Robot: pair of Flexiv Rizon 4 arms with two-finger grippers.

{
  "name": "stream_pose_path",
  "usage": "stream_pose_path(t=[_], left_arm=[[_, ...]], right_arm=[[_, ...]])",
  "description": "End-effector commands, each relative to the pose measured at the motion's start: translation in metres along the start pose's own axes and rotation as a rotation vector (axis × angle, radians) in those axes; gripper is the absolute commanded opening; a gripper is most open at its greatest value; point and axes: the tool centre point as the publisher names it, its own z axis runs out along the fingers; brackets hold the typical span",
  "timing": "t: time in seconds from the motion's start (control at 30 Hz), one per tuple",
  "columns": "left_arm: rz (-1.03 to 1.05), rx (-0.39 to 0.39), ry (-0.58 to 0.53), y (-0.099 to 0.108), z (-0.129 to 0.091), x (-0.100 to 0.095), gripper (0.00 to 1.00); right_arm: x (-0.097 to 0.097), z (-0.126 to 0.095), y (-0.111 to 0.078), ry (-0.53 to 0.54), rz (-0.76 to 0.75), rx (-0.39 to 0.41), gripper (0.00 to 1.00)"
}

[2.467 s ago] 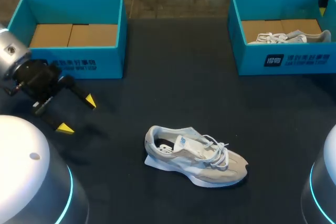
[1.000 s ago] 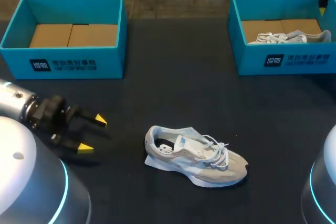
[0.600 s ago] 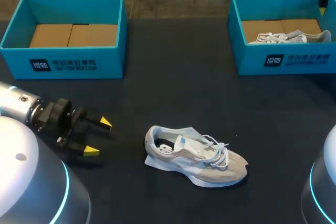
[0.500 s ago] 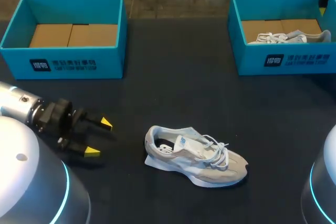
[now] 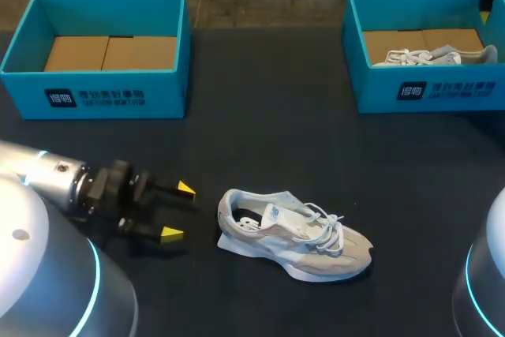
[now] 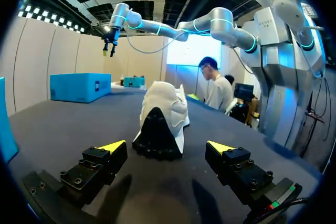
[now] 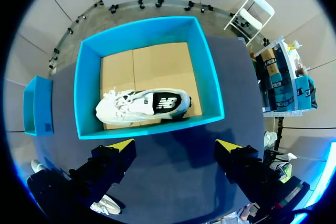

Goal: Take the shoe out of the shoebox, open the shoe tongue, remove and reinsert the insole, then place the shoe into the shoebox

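A big dark table [image 5: 268,116] is stretching out under all that I am looking at. At its far right corner a second blue box [image 5: 430,88] is sitting. Another white shoe [image 5: 438,55] is standing upright inside it, resting on the box's brown cardboard floor [image 5: 394,41].

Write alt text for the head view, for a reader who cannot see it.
A white and beige lace-up sneaker sits on the dark table, with the left gripper open just beside its heel, not touching. At the far edge stand two teal cardboard boxes: the left box empty, the right box holding another white sneaker.
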Motion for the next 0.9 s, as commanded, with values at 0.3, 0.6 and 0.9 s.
stream_pose_path(t=[0.3,0.6,0.9], left_arm=[[0.008,-0.027,0.091,0.0,0.03,-0.015,1.0],[0.023,-0.035,0.111,0.003,0.044,-0.02,1.0],[0.039,-0.028,0.124,0.002,0.056,-0.021,1.0]], right_arm=[[0.0,0.0,0.0,-0.001,0.0,0.0,1.0],[0.0,0.0,0.0,-0.001,0.0,0.0,1.0],[0.0,0.0,0.0,-0.001,0.0,0.0,1.0]])
